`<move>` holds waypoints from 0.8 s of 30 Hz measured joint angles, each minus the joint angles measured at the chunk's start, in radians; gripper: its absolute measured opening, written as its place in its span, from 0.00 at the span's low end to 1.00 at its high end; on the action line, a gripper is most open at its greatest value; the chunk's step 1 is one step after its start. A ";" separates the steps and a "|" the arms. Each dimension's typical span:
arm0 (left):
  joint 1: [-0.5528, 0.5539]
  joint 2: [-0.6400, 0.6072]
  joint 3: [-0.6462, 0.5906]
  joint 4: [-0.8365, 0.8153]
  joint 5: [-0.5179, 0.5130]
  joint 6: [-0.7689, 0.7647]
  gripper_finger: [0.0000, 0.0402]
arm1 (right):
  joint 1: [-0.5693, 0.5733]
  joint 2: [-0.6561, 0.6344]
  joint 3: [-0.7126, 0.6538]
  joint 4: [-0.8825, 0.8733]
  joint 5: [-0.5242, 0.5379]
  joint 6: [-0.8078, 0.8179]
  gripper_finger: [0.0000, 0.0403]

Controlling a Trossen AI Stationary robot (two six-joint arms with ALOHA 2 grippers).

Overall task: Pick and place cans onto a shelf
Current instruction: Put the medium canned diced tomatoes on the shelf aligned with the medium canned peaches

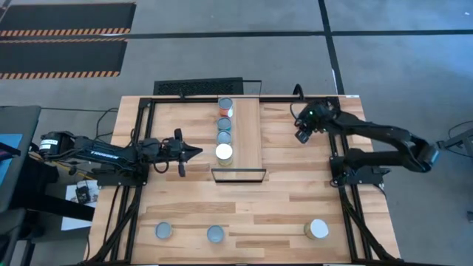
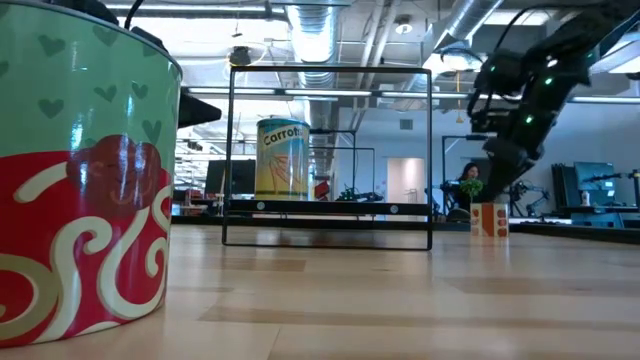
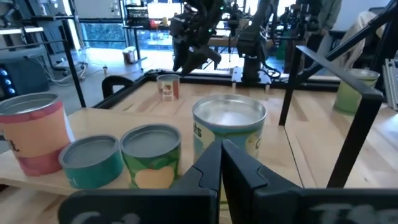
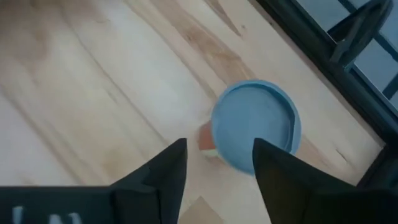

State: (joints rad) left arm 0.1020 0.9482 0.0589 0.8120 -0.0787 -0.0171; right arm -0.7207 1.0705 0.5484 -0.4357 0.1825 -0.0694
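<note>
— So, which arm's on it rn?

— Right gripper [image 1: 304, 131], over the far right part of the table [image 1: 295, 199], about a shelf's width out from the shelf's [image 1: 247, 137] right edge. Fingers [image 4: 163, 171] half open and still opening, nothing between them yet.

— And the can?

— Red-label can [image 4: 256, 132] stands upright on the table, grey top up, right below and a bit ahead of the fingertips in the right wrist view. Its axis is vertical, so I reckon a straight drop brings one finger down each side. It's apart from the fingers, not touching. Low view shows it standing alone on the wood [image 2: 488, 218], gripper hanging above it.

— Left arm any closer?

— Nope. Left gripper [image 1: 188, 153] sits just left of the shelf, fingers pinched together, empty, pointing at the row of cans [image 1: 224, 130]. It's well apart from that red one; the right arm is far nearer.

— Shelf status?

— Four cans lined along its left side, white-lidded one [image 1: 224, 152] nearest the front. Three more cans wait near the front edge of the table [image 1: 215, 234], one w/ a white lid [image 1: 318, 228].

— Next?

— My guess: lower, close on the red can, lift over to the shelf's free right strip. Risk is clipping the rim on the way down and tipping it.
</note>
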 joint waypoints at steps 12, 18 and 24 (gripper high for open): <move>0.000 0.000 0.001 -0.021 -0.012 0.010 0.00 | -0.049 0.239 0.077 0.049 0.002 -0.071 0.39; 0.000 0.000 0.001 -0.021 -0.012 0.010 0.00 | -0.021 0.282 0.111 0.021 0.011 -0.082 0.23; 0.000 0.000 0.001 -0.044 -0.012 0.013 0.00 | 0.084 0.234 0.145 -0.080 -0.001 -0.096 0.03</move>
State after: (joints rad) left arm 0.1020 0.9485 0.0601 0.7681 -0.0902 -0.0044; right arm -0.6369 1.3048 0.6935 -0.5160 0.1817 -0.1657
